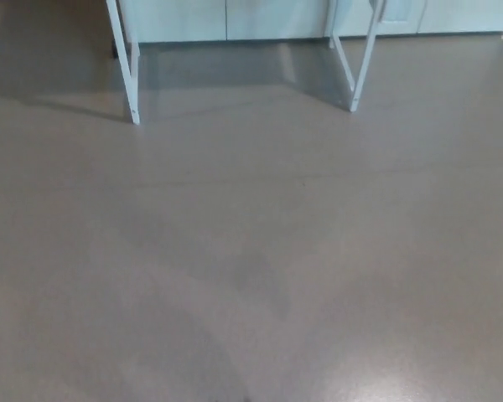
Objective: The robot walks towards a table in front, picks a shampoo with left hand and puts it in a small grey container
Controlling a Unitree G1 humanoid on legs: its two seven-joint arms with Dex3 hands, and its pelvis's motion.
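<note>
The step in hand looks to be the walk to the table: one white table leg (127, 71) stands at 11 o'clock and a second leg (360, 63) at 1 o'clock, with pale cabinet fronts (268, 17) behind at 12. Grey floor (251, 251) fills the rest. Neither left hand nor right hand shows, so their state cannot be told (shampoo and small grey container are unseen too). Next, I judge, it must walk closer until the tabletop appears

Floor (251, 251): plain matt grey-brown, unpatterned, with faint darker smudges and a pale glossy patch. Table legs (132, 96): white. Cabinet fronts (184, 18): pale grey-white, split by thin dark vertical seams, over a dark base strip.
</note>
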